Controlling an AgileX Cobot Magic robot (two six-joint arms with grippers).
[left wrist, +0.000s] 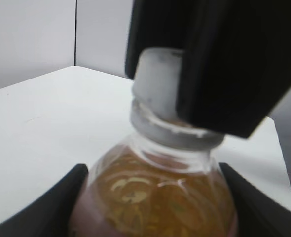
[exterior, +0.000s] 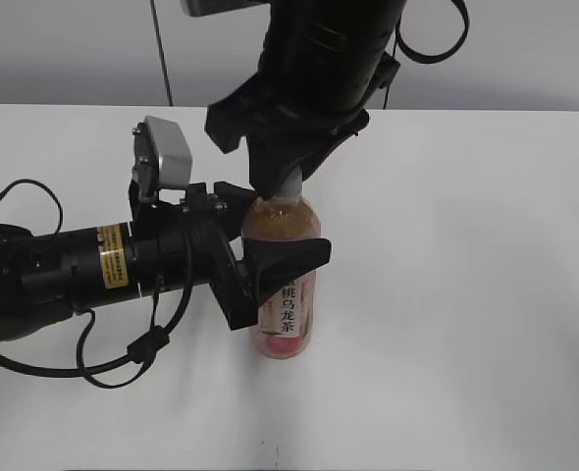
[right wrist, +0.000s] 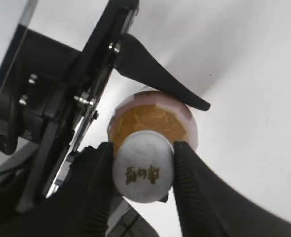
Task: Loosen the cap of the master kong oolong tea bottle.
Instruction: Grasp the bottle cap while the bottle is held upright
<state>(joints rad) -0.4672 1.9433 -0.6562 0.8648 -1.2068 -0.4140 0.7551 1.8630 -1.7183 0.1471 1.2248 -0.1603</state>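
Note:
The master kong oolong tea bottle stands upright on the white table, amber tea inside, pink-and-white label below. My left gripper comes in from the left and is shut on the bottle's upper body; its black fingers flank the shoulder in the left wrist view. My right gripper reaches down from above and is shut on the white cap. The cap's top shows a dark mark between the two black fingers. The cap also shows in the left wrist view, partly covered by a right finger.
The white table spreads around the bottle. The left arm's black body and cables lie along the table at left. A grey wall stands behind the table's far edge.

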